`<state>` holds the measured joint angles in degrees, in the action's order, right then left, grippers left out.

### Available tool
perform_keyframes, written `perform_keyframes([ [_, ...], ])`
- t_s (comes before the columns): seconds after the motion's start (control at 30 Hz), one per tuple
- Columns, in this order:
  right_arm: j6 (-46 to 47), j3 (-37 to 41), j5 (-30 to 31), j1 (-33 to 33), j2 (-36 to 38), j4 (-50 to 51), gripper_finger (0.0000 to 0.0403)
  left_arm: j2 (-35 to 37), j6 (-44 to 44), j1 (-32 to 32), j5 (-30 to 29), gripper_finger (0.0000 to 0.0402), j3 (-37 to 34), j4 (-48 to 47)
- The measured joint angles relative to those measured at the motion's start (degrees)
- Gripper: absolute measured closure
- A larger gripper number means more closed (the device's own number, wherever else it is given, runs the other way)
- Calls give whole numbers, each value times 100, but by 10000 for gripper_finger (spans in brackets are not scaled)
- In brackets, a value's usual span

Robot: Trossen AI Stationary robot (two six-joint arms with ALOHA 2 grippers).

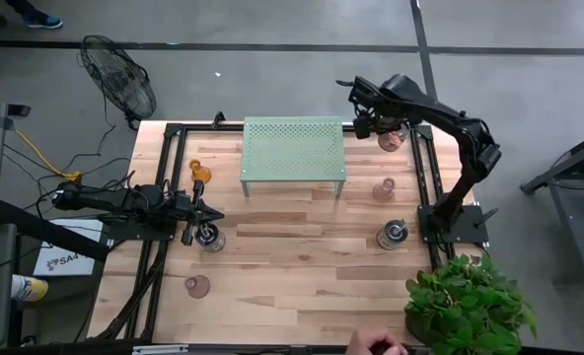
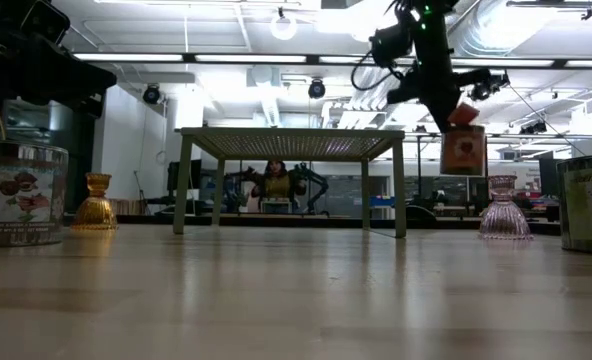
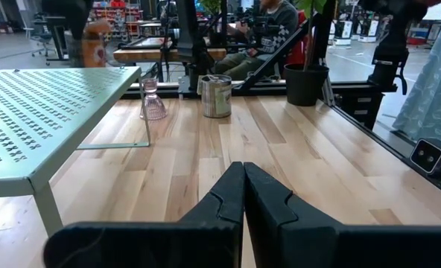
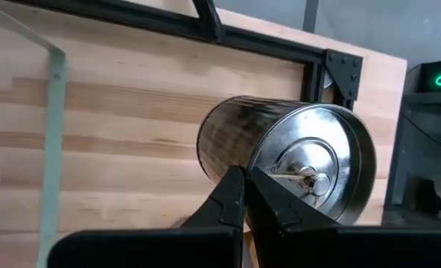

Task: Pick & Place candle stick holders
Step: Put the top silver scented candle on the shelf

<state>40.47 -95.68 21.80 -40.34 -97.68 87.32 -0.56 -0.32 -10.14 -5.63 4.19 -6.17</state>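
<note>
**Right gripper holding a tin aloft; left gripper shut and empty**

Across the whole scene, a wooden table (image 1: 302, 266). At its far middle, a green perforated stand (image 1: 293, 148). At the near right corner, a leafy plant (image 1: 470, 301).

Over the far right corner, past the stand's right end, the right gripper (image 1: 383, 123), jaws closed narrow on the rim of the held tin (image 1: 392, 140). Seen from table height, hangs clear of the wood, about level with the stand's top (image 2: 463, 150). Seen from the right wrist, shows its open mouth and the spike inside (image 4: 302, 167).

High over the left side, reaching in from the left edge, the left gripper (image 1: 197, 209), jaws pressed together with nothing between them (image 3: 243, 195). Below it, toward the near edge, the left tin (image 1: 211, 238), not touching.

On the right side, near the right arm's base, the right tin (image 1: 393, 235), upright.

Behind the left gripper, by the stand's left end, the amber holder (image 1: 200, 174), upright.

Between the held tin and the right tin, just right of the stand, a pink holder (image 1: 384, 188).

Toward the near left, well apart from the rest, the other pink holder (image 1: 197, 286).
</note>
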Motion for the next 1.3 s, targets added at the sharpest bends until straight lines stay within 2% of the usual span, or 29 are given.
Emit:
perform_keyframes([
  [0.43, -199, -1409, -177, 397, -606, 272, 402, -2, 0, 0, 16, 400, 0, 0],
  [1.03, -60, -2190, -132, 831, -663, 273, 402, 0, -1, -1, -9, 400, 0, 1],
  [1.3, -16, -2293, -165, 943, -663, 244, 402, -1, -1, 0, -9, 400, 0, 0],
])
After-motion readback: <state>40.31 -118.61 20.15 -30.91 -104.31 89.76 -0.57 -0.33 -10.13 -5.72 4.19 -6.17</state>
